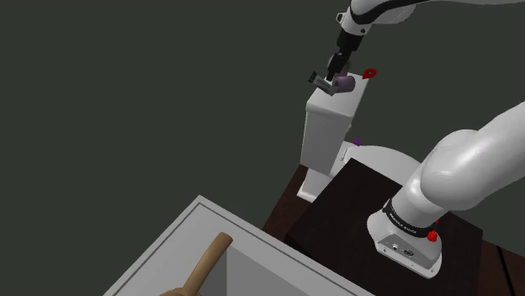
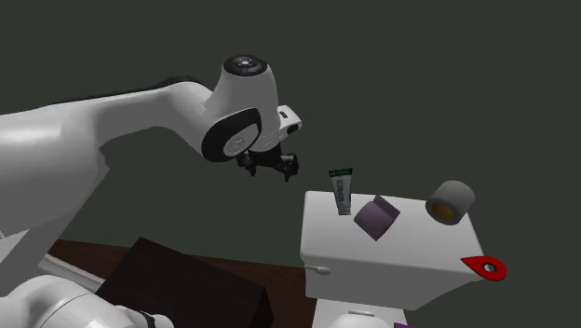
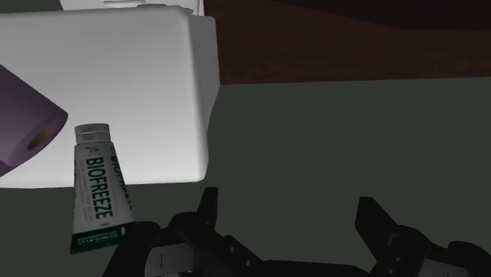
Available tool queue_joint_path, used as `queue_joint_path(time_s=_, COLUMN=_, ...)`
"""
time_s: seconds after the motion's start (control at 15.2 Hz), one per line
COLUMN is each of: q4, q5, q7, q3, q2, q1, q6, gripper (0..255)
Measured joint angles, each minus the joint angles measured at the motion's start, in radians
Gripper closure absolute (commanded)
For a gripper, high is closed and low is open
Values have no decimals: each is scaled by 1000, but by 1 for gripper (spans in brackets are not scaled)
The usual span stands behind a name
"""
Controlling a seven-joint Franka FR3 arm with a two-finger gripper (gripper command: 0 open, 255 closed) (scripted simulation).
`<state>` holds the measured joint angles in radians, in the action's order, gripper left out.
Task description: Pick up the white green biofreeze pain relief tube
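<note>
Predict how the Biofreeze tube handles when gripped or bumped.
Likely tippy: the Biofreeze tube lies on its side across the tank lid's edge, so a nudge could topple it off. Probably light and somewhat squeezable, being a slim tube. Once fallen, its flat crimped end should limit rolling.

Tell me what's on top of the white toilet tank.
A white-green Biofreeze tube lies near one end of the tank lid, with a purple roll, a grey roll and a red object farther along. The lid beneath them is otherwise bare.
</note>
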<state>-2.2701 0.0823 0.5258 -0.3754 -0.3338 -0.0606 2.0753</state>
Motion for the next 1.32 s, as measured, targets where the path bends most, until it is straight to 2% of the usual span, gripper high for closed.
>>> queue_joint_path(time_s=0.33, q4=82, q5=-49, q7=122, q3=-73, q2=166, q1=-2, q6=87, gripper=0)
queue_joint_path(time_s=0.66, q4=205, q5=-149, q7=264, q3=-126, q2=358, q1=-21, q6=146, gripper=0)
queue_joint_path(time_s=0.86, q4=289, q5=-216, q7=346, q3=-139, q2=468, q1=-49, q6=163, gripper=0)
queue_joint_path(time_s=1.12, q4=450, q5=-317, q7=451, q3=-131, q2=644, q1=-115, q6=163, gripper=0)
queue_joint_path(time_s=1.32, q4=484, q5=-348, q7=484, q3=-121, q2=699, q1=-140, q6=179, gripper=0)
